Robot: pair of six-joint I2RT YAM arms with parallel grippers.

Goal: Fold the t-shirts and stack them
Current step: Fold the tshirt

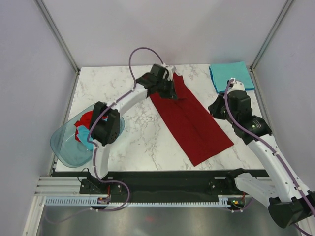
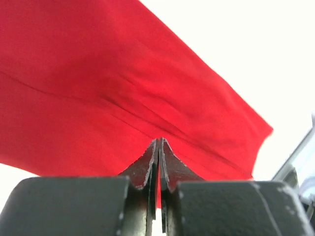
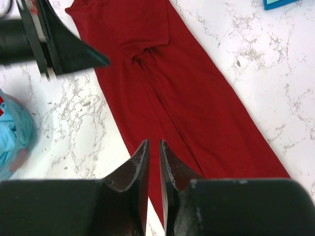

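Top external view: the dark red t-shirt [image 1: 197, 125] lies on the table [image 1: 133, 137] as a long strip, already folded lengthwise. It runs from far centre to near right.

The step in hand appears to be the crosswise fold.

- **Left gripper** [image 1: 166, 91]: sits at the strip's far end. The left wrist view shows its jaws pressed together on nothing, above the red cloth.
- **Right gripper** [image 1: 216, 109]: hangs just beside the strip's right edge, jaws nearly touching, holding nothing.

Next, you would likely move the empty left gripper toward the near end.

A folded teal t-shirt [image 1: 230, 76] lies at the far right corner. More red and teal cloth sits in the basin [image 1: 61, 150].
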